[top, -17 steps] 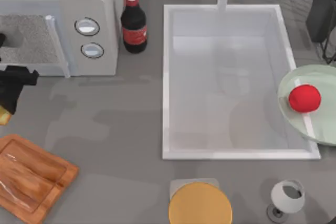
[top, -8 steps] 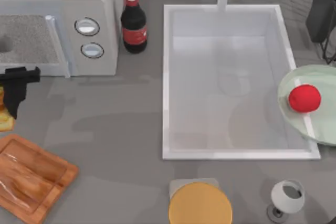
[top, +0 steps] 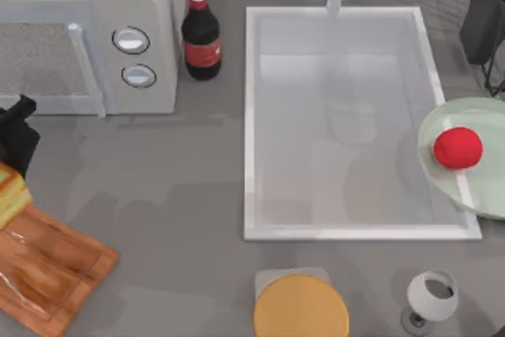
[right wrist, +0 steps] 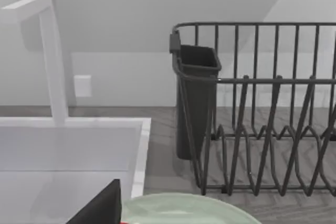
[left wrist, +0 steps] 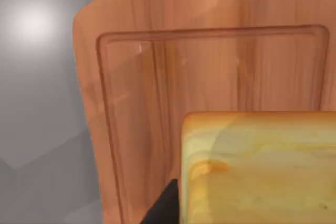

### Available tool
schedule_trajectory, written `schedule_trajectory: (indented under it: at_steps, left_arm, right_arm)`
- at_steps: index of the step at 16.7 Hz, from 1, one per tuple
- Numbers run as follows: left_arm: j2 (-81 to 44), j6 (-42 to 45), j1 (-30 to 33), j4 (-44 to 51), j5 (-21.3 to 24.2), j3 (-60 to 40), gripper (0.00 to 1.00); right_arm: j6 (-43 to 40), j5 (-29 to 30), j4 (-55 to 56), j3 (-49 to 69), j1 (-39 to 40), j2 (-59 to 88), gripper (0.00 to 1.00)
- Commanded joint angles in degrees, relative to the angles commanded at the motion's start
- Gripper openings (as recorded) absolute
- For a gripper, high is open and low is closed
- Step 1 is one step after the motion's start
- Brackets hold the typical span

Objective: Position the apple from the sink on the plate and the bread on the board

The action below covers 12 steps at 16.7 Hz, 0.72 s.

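Observation:
My left gripper point(top: 13, 166) is at the table's far left, shut on the bread point(top: 9, 197), a yellow chunk with a golden crust. The bread hangs over the far corner of the brown wooden board point(top: 55, 270). In the left wrist view the bread point(left wrist: 262, 171) sits close up above the grooved board point(left wrist: 157, 77). The red apple point(top: 458, 147) rests on the pale green plate point(top: 481, 191) at the right, which overlaps the right rim of the sink point(top: 251, 132). My right arm point(top: 485, 13) is parked at the front right, away from the apple.
A microwave point(top: 142, 5) and a cola bottle point(top: 201, 37) stand at the back left. An orange-yellow disc point(top: 301, 307) and a wine glass point(top: 430, 297) sit near the front edge. A dark dish rack point(right wrist: 262, 108) stands behind the plate rim point(right wrist: 189, 205).
My left gripper has carried the bread from in front of the microwave toward the front, and the bread now overlaps the board's far corner. The apple and right arm have not moved.

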<state>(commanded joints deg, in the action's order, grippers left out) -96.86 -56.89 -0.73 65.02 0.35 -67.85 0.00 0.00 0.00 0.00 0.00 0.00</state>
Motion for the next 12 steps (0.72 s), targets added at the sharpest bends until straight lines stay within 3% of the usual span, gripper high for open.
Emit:
schedule_trajectory:
  at_steps: [12]
  left_arm:
    - [4.7, -86.3, 0.7, -5.0, -0.2, 8.9, 0.00]
  right_arm:
    - [0.0, 0.0, 0.0, 0.0, 0.0, 0.0, 1.00]
